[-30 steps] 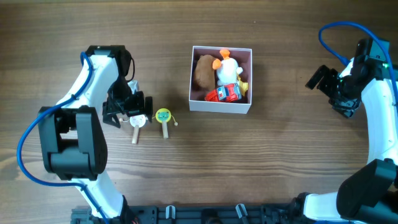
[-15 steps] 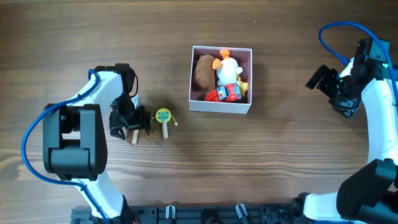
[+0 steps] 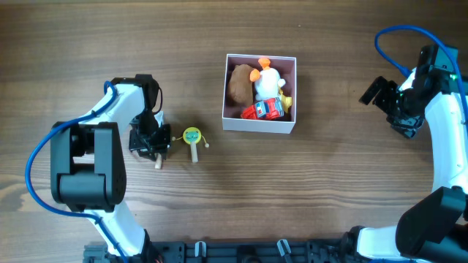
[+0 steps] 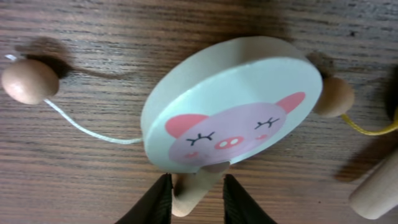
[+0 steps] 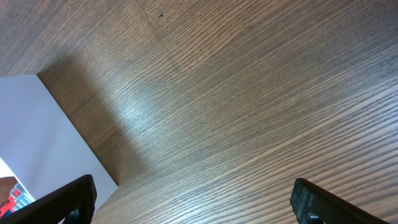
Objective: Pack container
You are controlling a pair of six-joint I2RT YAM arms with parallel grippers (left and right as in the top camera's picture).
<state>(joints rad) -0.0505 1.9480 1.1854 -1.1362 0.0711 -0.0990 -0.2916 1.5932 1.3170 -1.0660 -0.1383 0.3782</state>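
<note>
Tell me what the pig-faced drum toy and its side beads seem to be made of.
The pig-faced drum toy: likely wood, painted matte mint with a printed pig face; its bare handle looks pale wood. The side beads: smooth unpainted wood, apparently, on thin string.

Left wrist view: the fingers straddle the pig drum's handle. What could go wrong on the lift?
The left gripper brackets only the slim handle, so the pig drum could pivot or slip. Its beads trail on loose strings and might snag the neighbouring drum. The container already looks crowded, so it may not settle flat.
</note>
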